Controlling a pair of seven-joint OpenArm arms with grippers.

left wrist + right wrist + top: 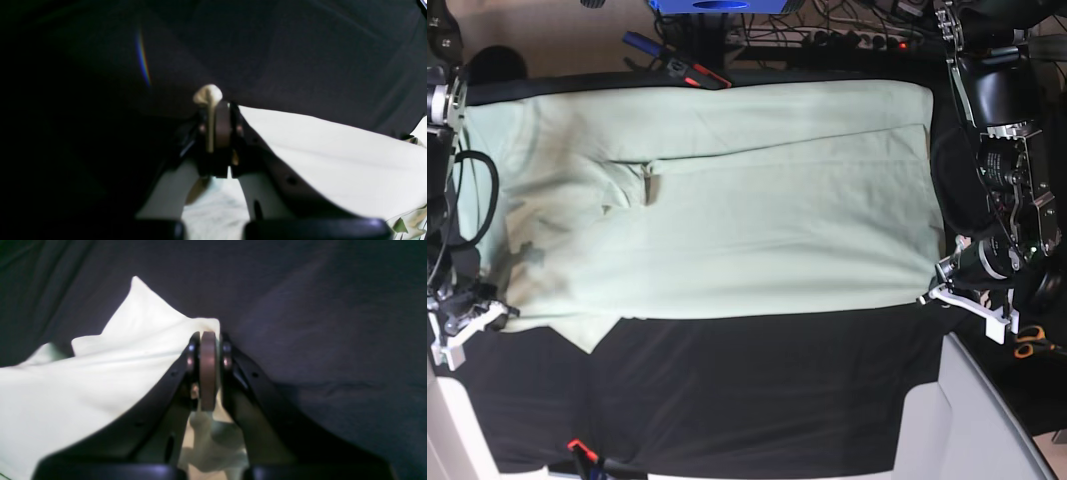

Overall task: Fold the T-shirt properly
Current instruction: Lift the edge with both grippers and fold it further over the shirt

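Note:
The pale mint-green T-shirt (727, 210) lies spread sideways on the black tablecloth (757, 390), with its collar (649, 182) toward the left. My left gripper (932, 293) is at the shirt's near right corner. In the left wrist view it (218, 110) is shut on a pinch of the shirt (333, 150), and a bit of fabric pokes out past the fingertips. My right gripper (499, 313) is at the shirt's near left corner. In the right wrist view it (208, 340) is shut on the shirt's edge (100, 373). The near edge runs between the two grippers.
Orange-handled scissors (1030, 343) lie at the right past the left arm. Cables and red-and-black tools (695, 73) sit along the far edge. A red clamp (577, 447) holds the cloth at the near edge. A white surface (967, 420) shows at the bottom right.

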